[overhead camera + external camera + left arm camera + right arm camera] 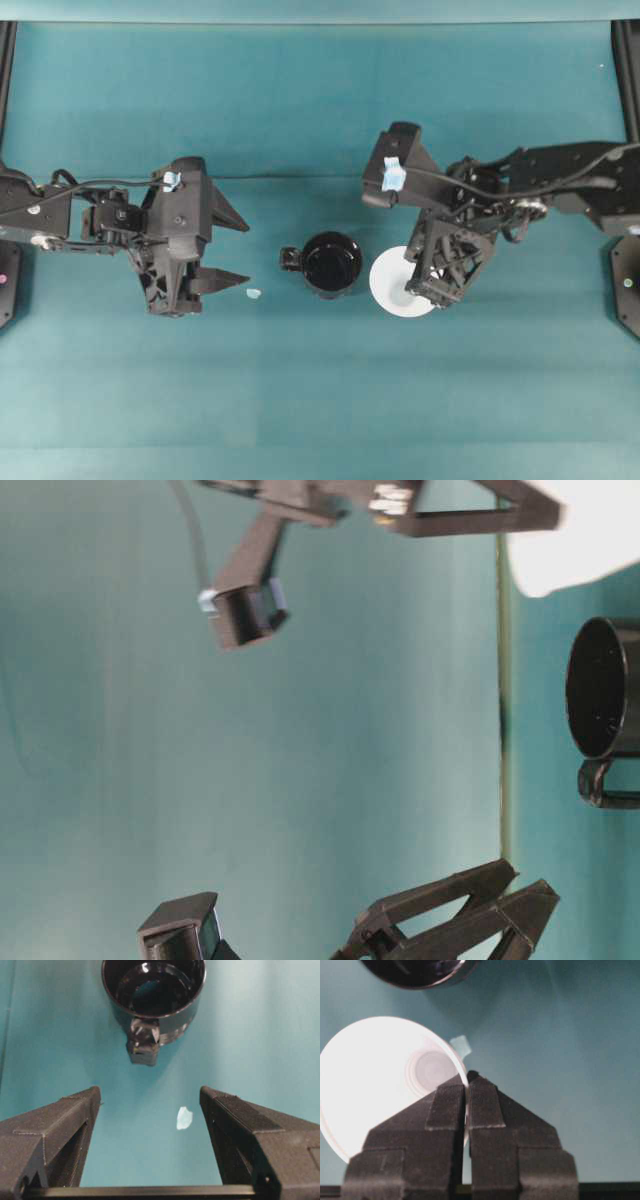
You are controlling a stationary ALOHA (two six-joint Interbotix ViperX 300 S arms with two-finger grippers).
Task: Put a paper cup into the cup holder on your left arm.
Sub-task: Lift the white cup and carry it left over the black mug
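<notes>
The right gripper was pinched on the paper cup at its thin rim wall; the left gripper stood wide, holding nothing. The cup looked light, easily crushed, so a gentle rim grip suited it beside the cup holder.

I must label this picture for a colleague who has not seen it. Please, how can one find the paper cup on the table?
Start at the glossy black cup holder in the middle of the teal table. Just to its right, seen from overhead, the paper cup stands mouth up, its wall pinched by the right gripper. It is the only white, round thing; the pale scrap near the left gripper is tiny.
</notes>
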